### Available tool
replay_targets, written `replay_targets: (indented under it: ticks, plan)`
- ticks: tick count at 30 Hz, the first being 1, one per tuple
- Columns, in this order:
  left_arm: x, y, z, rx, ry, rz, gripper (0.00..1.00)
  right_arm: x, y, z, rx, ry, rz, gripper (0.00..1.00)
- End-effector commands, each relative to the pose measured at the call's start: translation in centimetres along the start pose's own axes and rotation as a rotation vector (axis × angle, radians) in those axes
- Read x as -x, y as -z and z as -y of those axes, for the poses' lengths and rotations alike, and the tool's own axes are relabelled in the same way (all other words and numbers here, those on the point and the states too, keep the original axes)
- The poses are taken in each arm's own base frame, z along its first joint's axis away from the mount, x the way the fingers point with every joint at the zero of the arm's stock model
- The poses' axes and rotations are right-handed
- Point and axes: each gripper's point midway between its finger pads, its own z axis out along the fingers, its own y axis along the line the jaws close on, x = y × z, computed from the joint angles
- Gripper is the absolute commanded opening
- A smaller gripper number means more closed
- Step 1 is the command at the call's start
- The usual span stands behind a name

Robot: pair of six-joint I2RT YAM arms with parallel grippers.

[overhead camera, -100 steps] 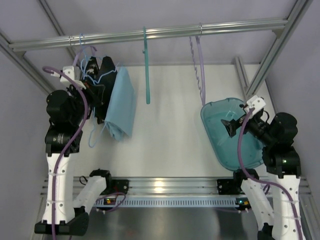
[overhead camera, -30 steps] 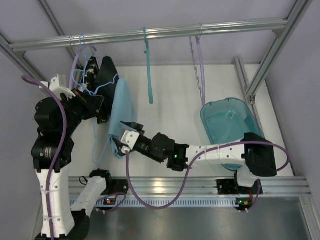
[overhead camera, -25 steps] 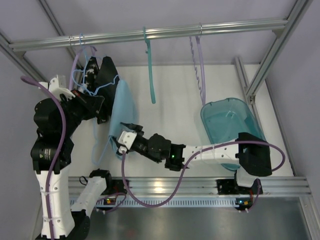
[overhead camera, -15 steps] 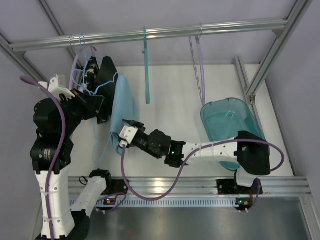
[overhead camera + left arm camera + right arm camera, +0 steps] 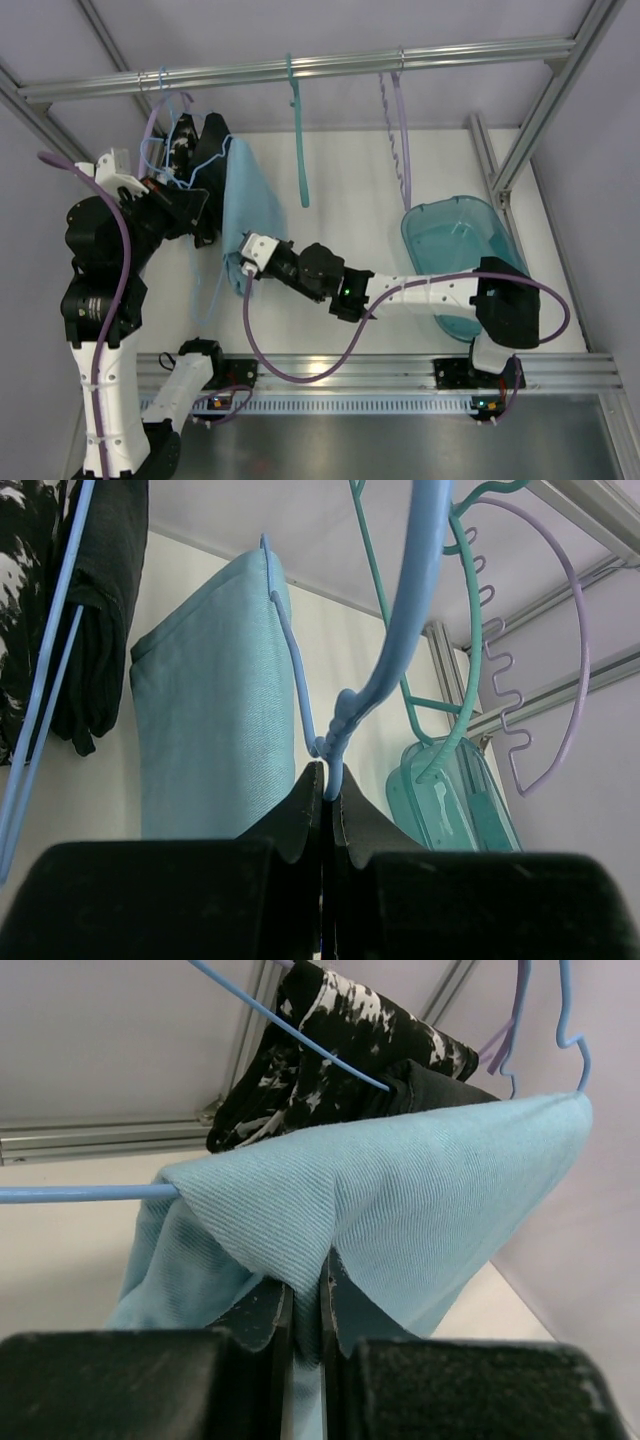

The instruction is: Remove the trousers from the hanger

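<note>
The light-blue trousers [image 5: 250,200] hang folded over the thin pale-blue hanger [image 5: 205,295] at the left of the rail. My right gripper [image 5: 243,262] reaches across from the right and is shut on a fold at the trousers' [image 5: 420,1170] lower end, with cloth pinched between its fingers [image 5: 262,1310]. The hanger's wire [image 5: 80,1193] runs into the cloth on the left of that view. My left gripper [image 5: 195,215] is shut on the hanger's [image 5: 405,620] twisted neck, right at its fingertips [image 5: 312,785]. Behind the neck the trousers [image 5: 205,710] hang.
A black garment [image 5: 210,140] and a black-and-white patterned one [image 5: 330,1020] hang just left of the trousers. A teal hanger [image 5: 297,150] and a lilac spiral hanger [image 5: 400,140] hang from the rail [image 5: 450,50]. A teal tub [image 5: 450,240] sits at the right.
My right arm swung from the tub over to the trousers, and its jaws went from open to shut on the lower fold. The cloth's lower end has shifted slightly right.
</note>
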Motion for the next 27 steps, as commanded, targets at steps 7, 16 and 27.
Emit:
replay_targets:
  ticks: [7,16,27]
  plan:
    - [3.7,1.7,3.2,-0.130,-0.069,0.177,0.00,7.7,0.5,5.6,-0.078,-0.018,0.154,0.00]
    - [1.2,-0.1,-1.0,-0.003,-0.087,0.143,0.00,14.7,4.8,8.1,-0.012,-0.161,0.237,0.00]
    - [-3.4,-2.3,-3.8,0.036,-0.032,0.009,0.00,20.9,12.3,6.9,0.158,-0.061,0.420,0.00]
